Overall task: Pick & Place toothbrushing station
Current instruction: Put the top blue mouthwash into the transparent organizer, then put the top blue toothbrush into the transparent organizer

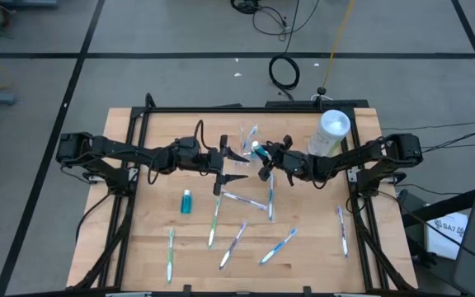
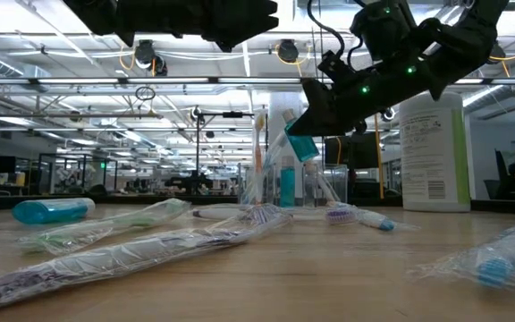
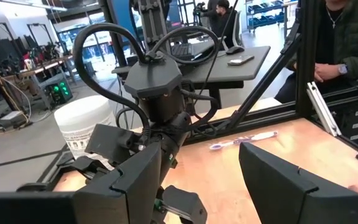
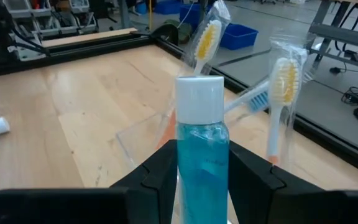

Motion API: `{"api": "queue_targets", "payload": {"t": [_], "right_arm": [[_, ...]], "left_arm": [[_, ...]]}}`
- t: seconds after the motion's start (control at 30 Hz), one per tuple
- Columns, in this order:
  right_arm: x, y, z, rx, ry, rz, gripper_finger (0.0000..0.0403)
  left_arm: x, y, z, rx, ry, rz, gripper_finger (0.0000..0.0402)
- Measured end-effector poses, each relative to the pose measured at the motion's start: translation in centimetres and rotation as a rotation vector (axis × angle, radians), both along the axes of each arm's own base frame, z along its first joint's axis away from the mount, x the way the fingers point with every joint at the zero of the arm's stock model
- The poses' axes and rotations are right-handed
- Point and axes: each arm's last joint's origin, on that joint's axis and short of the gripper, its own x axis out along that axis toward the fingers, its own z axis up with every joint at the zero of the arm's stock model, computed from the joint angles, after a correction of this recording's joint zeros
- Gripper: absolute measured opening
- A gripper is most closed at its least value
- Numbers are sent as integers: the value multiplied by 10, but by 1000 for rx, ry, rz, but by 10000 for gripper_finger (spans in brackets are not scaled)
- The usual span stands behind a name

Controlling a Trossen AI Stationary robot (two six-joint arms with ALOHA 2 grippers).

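A clear plastic cup stands at the table's middle with wrapped toothbrushes leaning in it; in the low view it also holds a teal tube. My right gripper is shut on another teal tube with a white cap, right beside the cup. My left gripper is open and empty, just left of the cup, pointing toward the right arm. A third teal tube lies on the table left of centre. Several wrapped toothbrushes lie flat across the near half. My right gripper pinches the teal tube by its blue body between its two fingers, below the white cap. The tube stands across the fingers with its cap end sticking up above them. In the low view the tube is tilted and lifted clear of the table.
A tall white cylindrical container stands at the far right, behind my right arm. A toothbrush lies near the right edge and another near the front left. Black frame rails run along the table's sides. A person sits beyond the table.
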Motion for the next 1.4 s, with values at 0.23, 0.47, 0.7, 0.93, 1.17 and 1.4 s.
{"api": "queue_targets", "payload": {"t": [0.23, 0.47, 0.7, 0.93, 1.17, 1.4], "right_arm": [[5, -4, 1, 21, -100, 2, 114], [9, -10, -15, 39, -82, -24, 114], [16, -13, -31, 35, -107, -29, 114], [16, -17, -37, 26, -86, -42, 115], [16, -18, -37, 23, -82, -44, 144], [16, -18, -37, 24, -81, -41, 187]], "left_arm": [[0, 0, 0, -2, 0, 0, 225], [0, 0, 0, -11, 1, 0, 225], [0, 0, -1, -11, 11, 1, 225], [0, 0, -5, -9, 53, 1, 225], [0, 0, -6, -9, 62, 1, 225], [0, 0, -6, -19, 63, 2, 225]]}}
